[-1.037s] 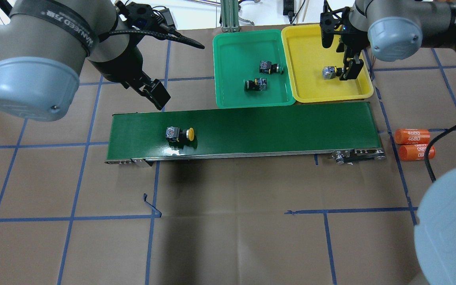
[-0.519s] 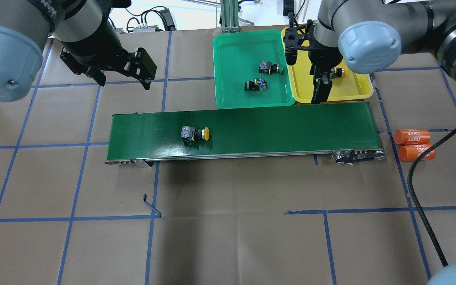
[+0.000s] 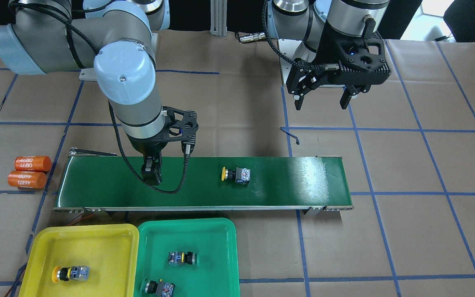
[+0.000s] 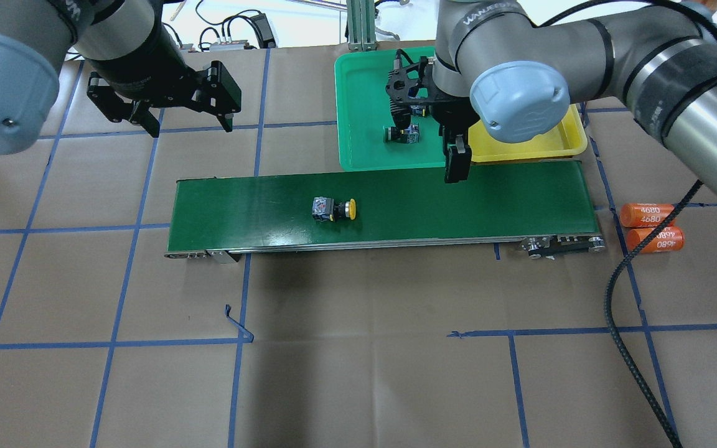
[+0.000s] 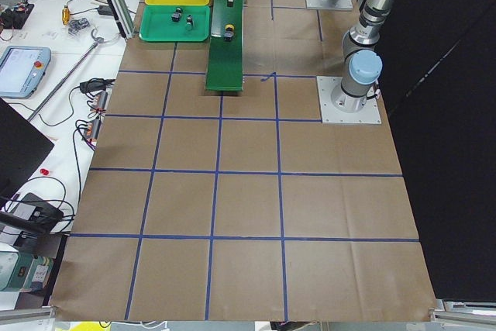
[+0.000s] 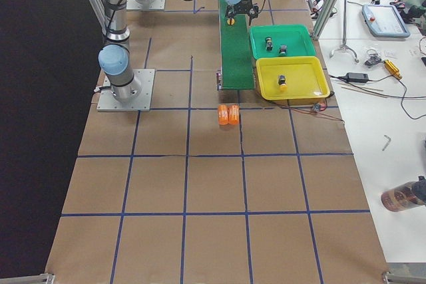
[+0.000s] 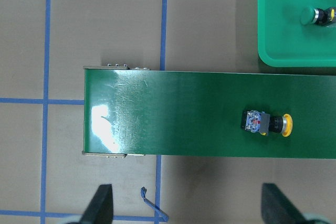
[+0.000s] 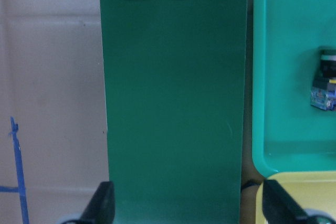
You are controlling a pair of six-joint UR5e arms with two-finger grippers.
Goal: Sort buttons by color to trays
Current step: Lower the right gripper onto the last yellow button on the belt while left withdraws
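Observation:
One yellow button (image 4: 335, 209) lies on its side on the green conveyor belt (image 4: 396, 193), also seen in the front view (image 3: 236, 175) and the left wrist view (image 7: 265, 123). The other yellow button (image 3: 71, 273) lies in the yellow tray (image 3: 97, 247). Two green buttons (image 3: 182, 258) (image 3: 158, 287) lie in the green tray (image 3: 212, 243). My right gripper (image 4: 456, 167) is open and empty, above the belt right of the moving button. My left gripper (image 4: 192, 127) is open and empty, raised near the belt's left end.
Two orange "4680" cylinders (image 4: 648, 214) lie on the paper beyond the belt's right end. A black cable (image 4: 638, 348) hangs from my right arm over the table's right side. An aluminium post (image 4: 361, 25) stands behind the green tray.
The yellow button on the belt has travelled to the right. My right gripper left the yellow tray without the button there and moved over the belt. My left gripper swung left and turned.

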